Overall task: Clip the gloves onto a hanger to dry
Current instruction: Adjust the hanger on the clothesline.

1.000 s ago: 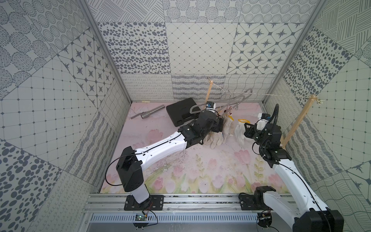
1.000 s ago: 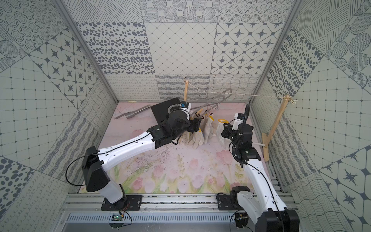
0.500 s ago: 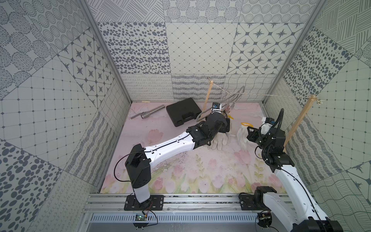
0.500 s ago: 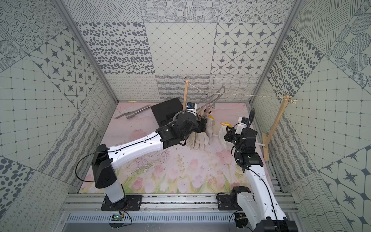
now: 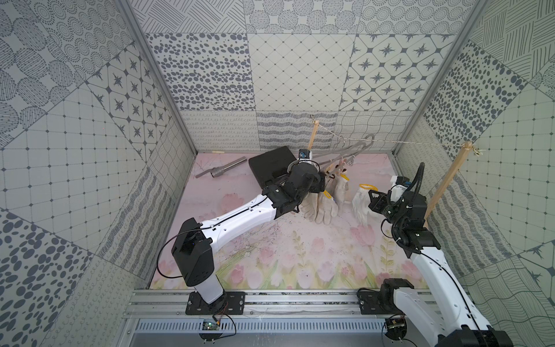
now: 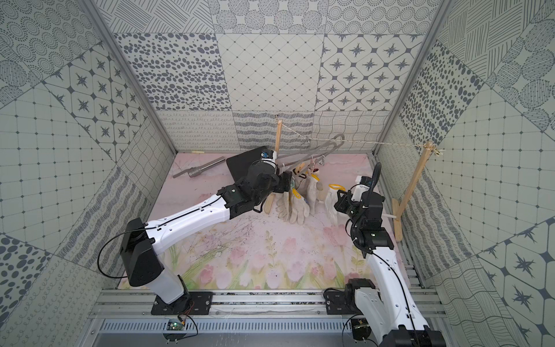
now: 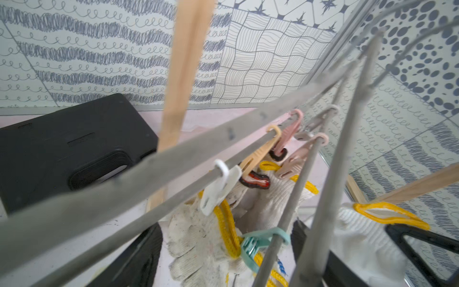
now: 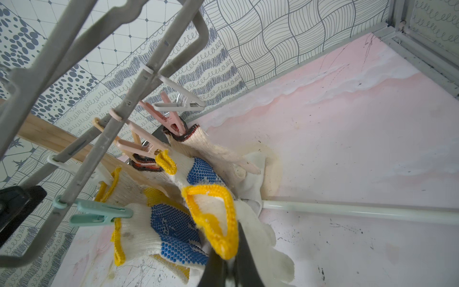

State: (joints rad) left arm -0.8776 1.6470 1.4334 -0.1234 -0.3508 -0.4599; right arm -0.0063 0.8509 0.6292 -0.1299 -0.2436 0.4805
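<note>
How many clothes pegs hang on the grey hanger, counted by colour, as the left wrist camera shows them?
white peg: 1
yellow peg: 1
pink pegs: 2
light grey peg: 1
mint green peg: 1
Total: 6

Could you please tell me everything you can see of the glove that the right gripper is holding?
The glove is knitted, off-white cotton by the look, with a yellow-edged cuff standing open. The right gripper is shut on that cuff's rim, so it hangs cuff-up, the rest drooping toward the floor. It is not clipped, and hangs beside the clipped gloves.
</note>
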